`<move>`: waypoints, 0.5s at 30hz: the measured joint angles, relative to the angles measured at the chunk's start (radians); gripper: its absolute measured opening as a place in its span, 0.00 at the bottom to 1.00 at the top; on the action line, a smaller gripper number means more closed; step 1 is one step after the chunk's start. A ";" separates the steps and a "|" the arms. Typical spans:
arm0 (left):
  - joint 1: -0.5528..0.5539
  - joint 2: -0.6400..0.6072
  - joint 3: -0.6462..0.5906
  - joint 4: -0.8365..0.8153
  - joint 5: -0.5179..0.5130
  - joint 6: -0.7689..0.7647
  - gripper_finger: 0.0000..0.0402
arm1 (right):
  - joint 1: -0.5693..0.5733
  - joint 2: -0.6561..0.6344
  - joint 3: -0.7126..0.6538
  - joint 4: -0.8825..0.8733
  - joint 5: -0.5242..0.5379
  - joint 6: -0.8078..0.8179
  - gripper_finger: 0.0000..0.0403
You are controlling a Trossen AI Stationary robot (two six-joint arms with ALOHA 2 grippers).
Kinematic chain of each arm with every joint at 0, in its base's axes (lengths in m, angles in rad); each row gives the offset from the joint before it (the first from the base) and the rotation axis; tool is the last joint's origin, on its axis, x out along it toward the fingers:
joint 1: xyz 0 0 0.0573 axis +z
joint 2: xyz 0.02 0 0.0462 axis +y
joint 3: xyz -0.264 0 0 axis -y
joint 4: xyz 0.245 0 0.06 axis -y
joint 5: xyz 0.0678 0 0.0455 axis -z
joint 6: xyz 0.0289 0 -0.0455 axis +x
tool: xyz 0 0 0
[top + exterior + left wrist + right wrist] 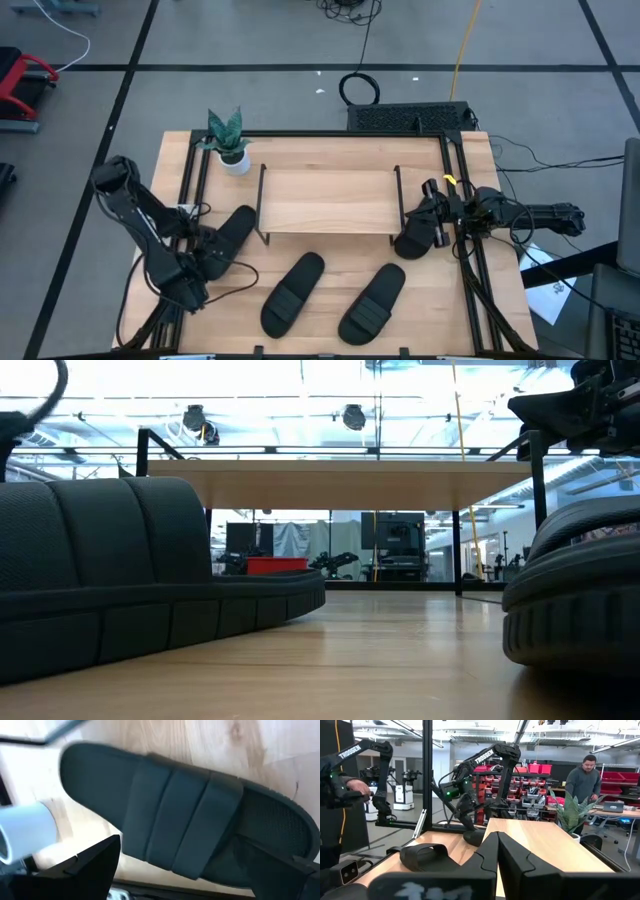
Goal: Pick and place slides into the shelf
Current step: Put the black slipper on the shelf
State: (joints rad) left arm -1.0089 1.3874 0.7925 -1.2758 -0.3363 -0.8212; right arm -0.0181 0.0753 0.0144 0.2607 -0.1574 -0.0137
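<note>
I judge the slides light, soft and grippy, best pinched across the strap; the left pincer is spread by one, the right pincer is shut on nothing above another.

Open gap under shelf, slides just before it.

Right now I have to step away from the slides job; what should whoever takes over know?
Left gripper: over the slide at the shelf's left end, fingers open around it, no grip yet.
Right gripper: shut and empty, above the slide at the shelf's right end.
Two more slides lie loose on the table in front of the shelf.
Done: nothing shows on the shelf top.
Left: all four slides, and mind the potted plant by the shelf's back-left corner.
</note>
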 joint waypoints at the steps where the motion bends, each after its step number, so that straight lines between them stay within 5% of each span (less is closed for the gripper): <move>1: -0.003 0.017 0.000 0.000 0.008 -0.014 0.95 | 0.000 0.000 0.000 0.000 0.000 0.002 0.00; 15: -0.023 0.210 -0.005 -0.009 -0.109 -0.125 0.95 | 0.000 0.000 0.000 0.000 0.000 0.002 0.00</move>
State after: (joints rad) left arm -1.0321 1.5975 0.7879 -1.2851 -0.4454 -0.9461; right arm -0.0181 0.0754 0.0143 0.2607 -0.1574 -0.0113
